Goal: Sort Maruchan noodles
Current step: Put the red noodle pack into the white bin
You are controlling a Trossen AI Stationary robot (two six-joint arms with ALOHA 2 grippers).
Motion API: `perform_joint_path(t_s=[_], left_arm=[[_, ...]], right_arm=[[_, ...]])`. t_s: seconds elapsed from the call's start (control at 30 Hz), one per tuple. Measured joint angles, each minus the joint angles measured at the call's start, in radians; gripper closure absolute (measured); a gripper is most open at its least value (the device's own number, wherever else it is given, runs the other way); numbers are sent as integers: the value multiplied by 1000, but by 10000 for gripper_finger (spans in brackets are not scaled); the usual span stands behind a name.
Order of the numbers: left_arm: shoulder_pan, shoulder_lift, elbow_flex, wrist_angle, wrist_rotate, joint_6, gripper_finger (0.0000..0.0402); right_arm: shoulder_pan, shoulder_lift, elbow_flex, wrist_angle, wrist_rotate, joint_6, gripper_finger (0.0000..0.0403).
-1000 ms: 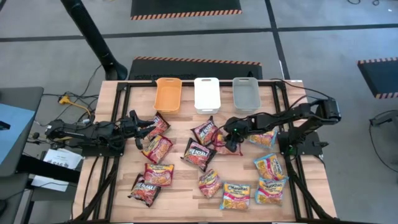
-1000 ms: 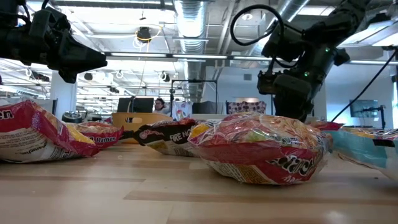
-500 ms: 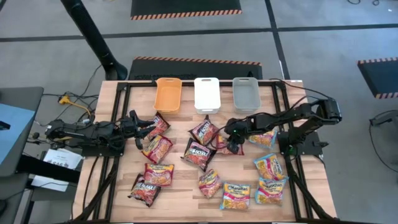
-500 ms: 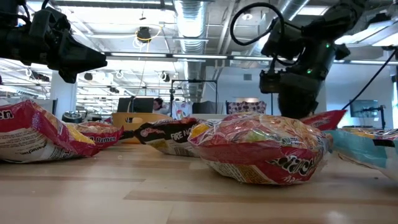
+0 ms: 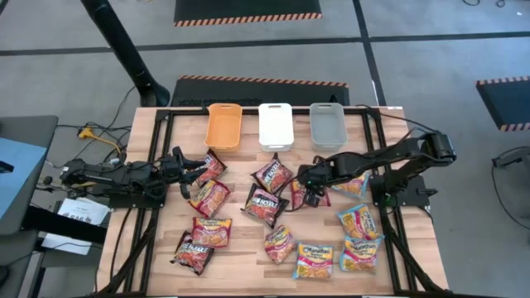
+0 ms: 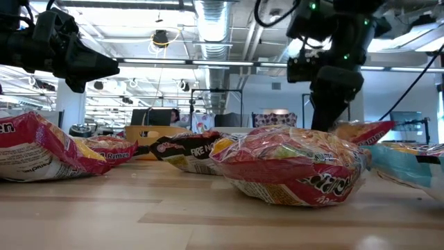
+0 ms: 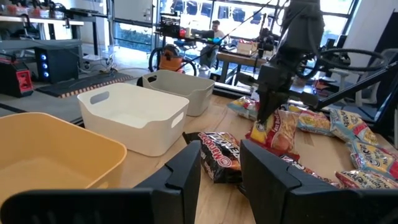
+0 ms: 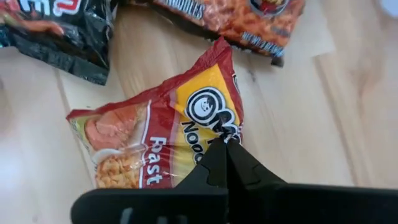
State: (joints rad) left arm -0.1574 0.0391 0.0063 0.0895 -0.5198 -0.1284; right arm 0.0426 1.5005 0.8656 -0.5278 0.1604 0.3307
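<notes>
Centre of the high frame: right gripper (image 5: 312, 192), fingers pinching one edge of a red-orange noodle packet (image 8: 163, 138).
Packet: hangs from the pinch in the left wrist view, below the grey bin (image 5: 327, 124).
Centre left: left gripper (image 5: 194, 172), fingers part spread, holding nothing, beside other Maruchan noodles (image 5: 209, 197).

Orange bin (image 5: 224, 124), white bin (image 5: 275, 125), grey bin (image 5: 327, 124), side by side on wooden table (image 5: 240, 257)

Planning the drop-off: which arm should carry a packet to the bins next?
Right. Its tool is already shut on a red-orange packet, near the grey bin. The left tool waits empty by the left-side packets.
</notes>
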Motion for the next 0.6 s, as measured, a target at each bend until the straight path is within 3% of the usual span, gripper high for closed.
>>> perform_joint_path(t_s=[0.6], left_arm=[[0,0,0,0,0,0,299]], right_arm=[[36,-2,178,-198,201,-61,400]])
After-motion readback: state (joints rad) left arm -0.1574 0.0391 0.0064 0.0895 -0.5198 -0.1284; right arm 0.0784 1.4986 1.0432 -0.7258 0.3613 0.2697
